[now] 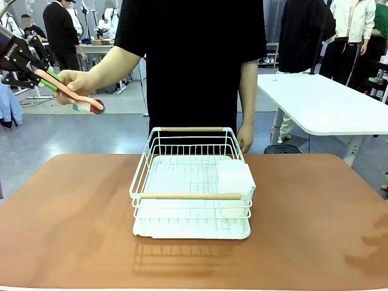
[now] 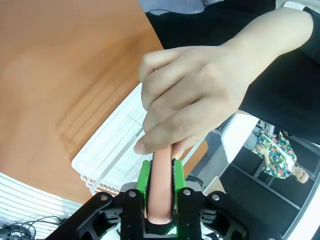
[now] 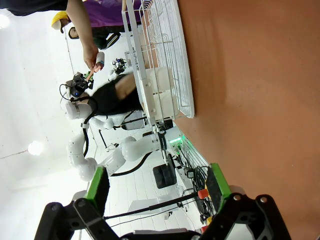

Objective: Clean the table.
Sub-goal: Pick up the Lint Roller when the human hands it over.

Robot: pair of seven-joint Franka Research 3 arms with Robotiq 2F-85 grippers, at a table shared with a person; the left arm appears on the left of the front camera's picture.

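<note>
The reddish-brown, slightly glossy tabletop (image 1: pixel 73 218) with rounded corners spans the lower half of the front view, running from edge to edge. In the left wrist view it takes up the upper left (image 2: pixel 65 65), and in the right wrist view it covers the right side (image 3: pixel 250 75).

A white wire dish rack (image 1: pixel 191 212) sits at its middle on a white tray. One pale wooden bar (image 1: pixel 191 196) runs along the rack's near rim and another along its far rim. A flat white squarish piece (image 1: pixel 235 176) lies inside at the right (what it is I cannot tell).

A person in a black top stands behind the rack at the far edge. One hand (image 1: pixel 245 138) hangs just above that edge.

The other hand (image 1: pixel 76 85) is stretched to the upper left of the front view. It grips a long salmon-pink tool (image 1: pixel 66 90) with a dark round head at its lower end. The left fingers (image 1: pixel 54 76), black with green pads, are clamped on the handle just beside that hand. In the left wrist view the pads (image 2: pixel 144 180) press both sides of the pink handle (image 2: pixel 161 185), with the person's hand (image 2: pixel 195 100) wrapped around it directly above.

The right fingers (image 3: pixel 96 187) stand wide apart at the bottom of the right wrist view, with nothing between them.
</note>
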